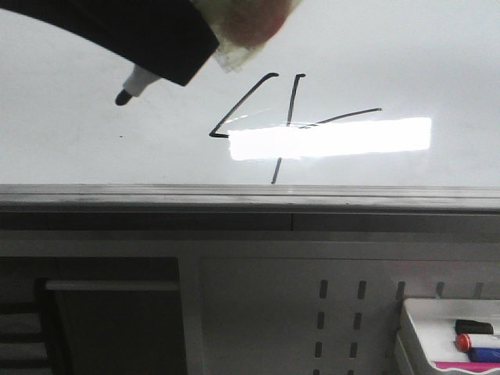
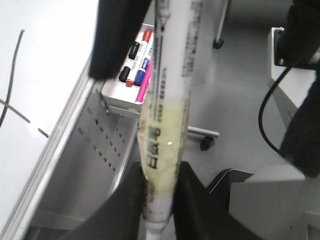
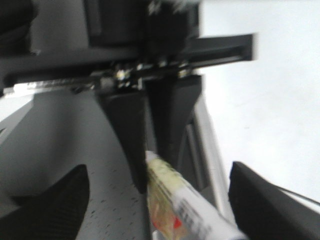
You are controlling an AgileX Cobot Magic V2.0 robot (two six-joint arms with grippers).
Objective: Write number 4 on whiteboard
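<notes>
The whiteboard (image 1: 94, 148) fills the upper front view, with a bright light reflection on it. The number 4 (image 1: 291, 117) is drawn on it in thin black slanted lines with a long crossbar. Part of it shows in the left wrist view (image 2: 11, 95). My left gripper (image 2: 158, 172) is shut on a white marker (image 2: 162, 135) wrapped in yellowed tape. In the front view its black nib (image 1: 123, 97) sits left of the 4, apart from the lines. My right gripper (image 3: 160, 210) is open, its fingers wide on either side of the marker's rear end (image 3: 172, 200) without touching it.
A grey metal rail (image 1: 250, 199) runs along the whiteboard's lower edge. Below it is a grey perforated panel (image 1: 336, 312). A white tray (image 1: 414, 320) at the lower right holds several spare markers, also seen in the left wrist view (image 2: 136, 65).
</notes>
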